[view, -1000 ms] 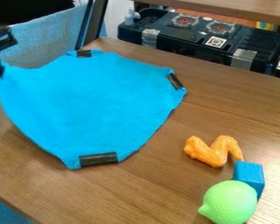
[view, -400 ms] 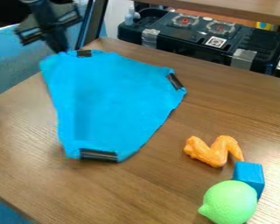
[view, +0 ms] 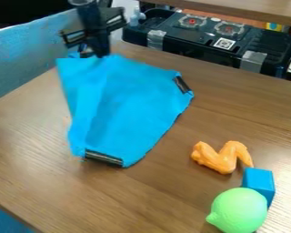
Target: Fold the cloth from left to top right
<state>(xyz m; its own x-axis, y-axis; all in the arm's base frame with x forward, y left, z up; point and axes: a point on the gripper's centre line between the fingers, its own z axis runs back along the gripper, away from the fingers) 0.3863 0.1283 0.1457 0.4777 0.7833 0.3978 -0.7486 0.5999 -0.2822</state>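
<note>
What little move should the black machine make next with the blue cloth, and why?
Probably a short move rightward, bringing the upper left part of the blue cloth toward the black strip at its right corner. The tool is at the cloth's upper edge, well left of that strip, which lies uncovered, so the fold toward top right looks unfinished.
</note>
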